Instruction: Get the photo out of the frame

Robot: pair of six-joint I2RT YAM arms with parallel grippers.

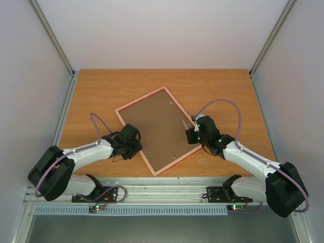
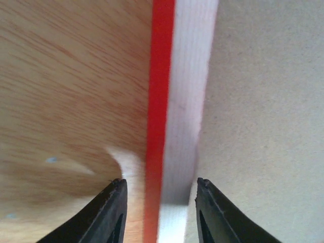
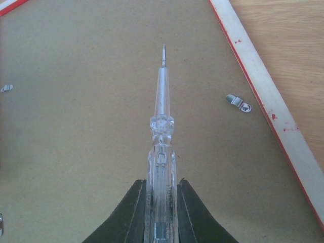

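**Frame laid face down, clips to be turned**
The frame is best steadied by pinching its rail, which lies between the parted fingers of the left gripper; nothing seems gripped. The board lies beneath the right gripper, clamped on a screwdriver, whose tip should be swung rightward to the clip. The photo is hidden, presumably under the board.

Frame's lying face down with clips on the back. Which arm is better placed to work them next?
Right. The right gripper holds a clear screwdriver, tip over the backing board near a metal clip. The left gripper, empty, only straddles the edge of the frame.
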